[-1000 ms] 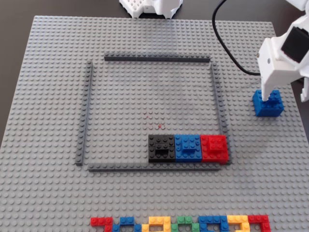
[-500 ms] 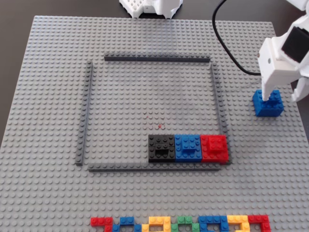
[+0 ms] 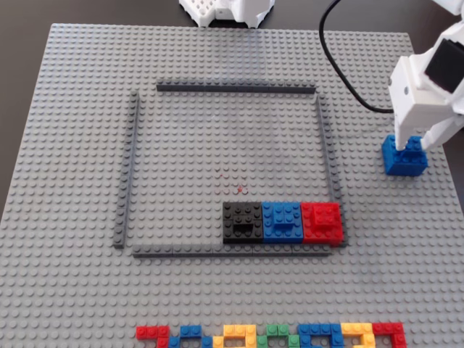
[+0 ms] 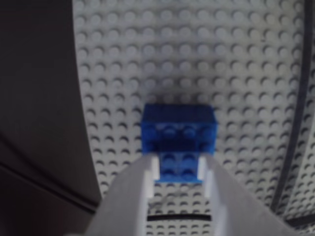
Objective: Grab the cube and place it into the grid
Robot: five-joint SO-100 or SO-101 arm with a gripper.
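A grey studded baseplate covers the dark desk, with a multicoloured row of small flat bricks along its near edge at 6 o'clock in the fixed view. Further back, the grid, a square of thin dark grey strips, holds black, blue and red blocks in its near right corner. At 3 o'clock, outside the grid, the white claw has its fingers narrowed against both sides of the cube, a bright blue studded block with a stepped notch.

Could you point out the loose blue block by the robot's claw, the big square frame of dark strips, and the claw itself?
Small bright blue studded Lego cube (image 3: 404, 164): fixed view, its front face.
Large square grid of thin dark grey Lego strips (image 3: 235, 88): fixed view, middle of the far strip.
White two-finger gripper (image 4: 179, 169): wrist view, between the fingertips flanking the cube.
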